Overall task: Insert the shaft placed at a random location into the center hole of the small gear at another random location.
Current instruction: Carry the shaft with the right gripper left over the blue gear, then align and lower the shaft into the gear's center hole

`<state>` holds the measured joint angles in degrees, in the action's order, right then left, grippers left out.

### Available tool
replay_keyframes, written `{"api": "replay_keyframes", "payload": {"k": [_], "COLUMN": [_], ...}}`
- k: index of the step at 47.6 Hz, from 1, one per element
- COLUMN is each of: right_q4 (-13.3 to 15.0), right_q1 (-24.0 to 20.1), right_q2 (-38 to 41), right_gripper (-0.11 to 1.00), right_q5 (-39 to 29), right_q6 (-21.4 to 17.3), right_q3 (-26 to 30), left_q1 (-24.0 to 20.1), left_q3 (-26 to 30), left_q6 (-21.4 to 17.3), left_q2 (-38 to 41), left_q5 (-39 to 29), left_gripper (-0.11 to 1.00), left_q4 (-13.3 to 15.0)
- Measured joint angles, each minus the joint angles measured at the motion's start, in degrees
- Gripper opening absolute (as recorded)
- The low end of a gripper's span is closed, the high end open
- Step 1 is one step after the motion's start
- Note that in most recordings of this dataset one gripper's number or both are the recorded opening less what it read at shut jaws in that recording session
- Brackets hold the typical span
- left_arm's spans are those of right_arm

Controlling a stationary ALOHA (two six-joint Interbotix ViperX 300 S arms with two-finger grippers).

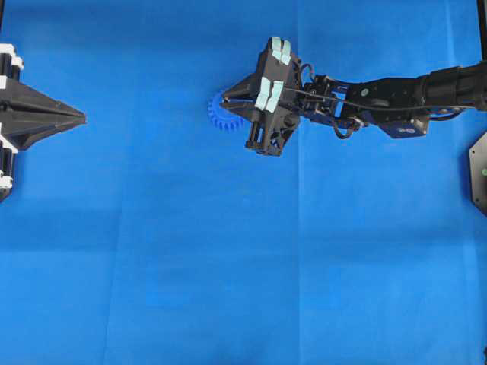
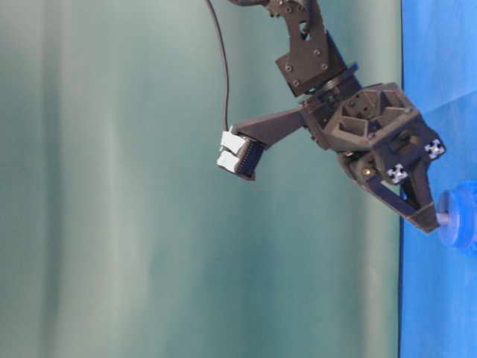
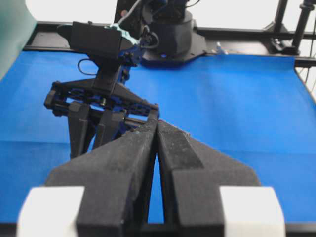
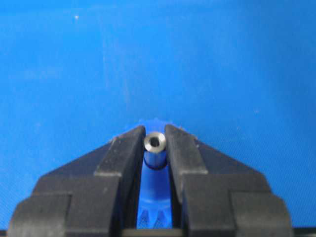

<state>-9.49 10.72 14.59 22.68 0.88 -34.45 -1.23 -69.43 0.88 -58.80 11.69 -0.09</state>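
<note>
The small blue gear (image 1: 218, 116) lies flat on the blue cloth, half hidden under my right gripper (image 1: 224, 96). In the right wrist view that gripper (image 4: 155, 148) is shut on the shaft (image 4: 154, 142), a short silvery pin seen end-on. The pin stands upright out of the gear's raised hub (image 4: 156, 162), and a dark center hole shows at its end. The table-level view shows the gripper tips (image 2: 427, 221) at the gear's hub (image 2: 448, 208). My left gripper (image 1: 81, 118) is shut and empty at the far left, also seen in the left wrist view (image 3: 157, 123).
The right arm (image 1: 380, 95) reaches in from the right edge, and shows from the left wrist view (image 3: 101, 94). A black fixture (image 1: 479, 171) sits at the right edge. Blue cloth (image 1: 228, 266) covers the table.
</note>
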Motion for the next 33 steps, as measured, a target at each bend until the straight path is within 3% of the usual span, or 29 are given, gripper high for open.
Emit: {"api": "replay_keyframes", "payload": {"k": [33], "right_q4": [0.0], "right_q1": [-0.09], "right_q2": [0.97], "right_gripper": [0.05], "right_q5": [-0.09], "right_q6": [-0.18], "right_q3": [0.0], "left_q1": [0.09], "left_q3": [0.0], "left_q6": [0.0], "left_q2": [0.0], "left_q5": [-0.09], "left_gripper": [0.0], "left_q4": [0.0]}}
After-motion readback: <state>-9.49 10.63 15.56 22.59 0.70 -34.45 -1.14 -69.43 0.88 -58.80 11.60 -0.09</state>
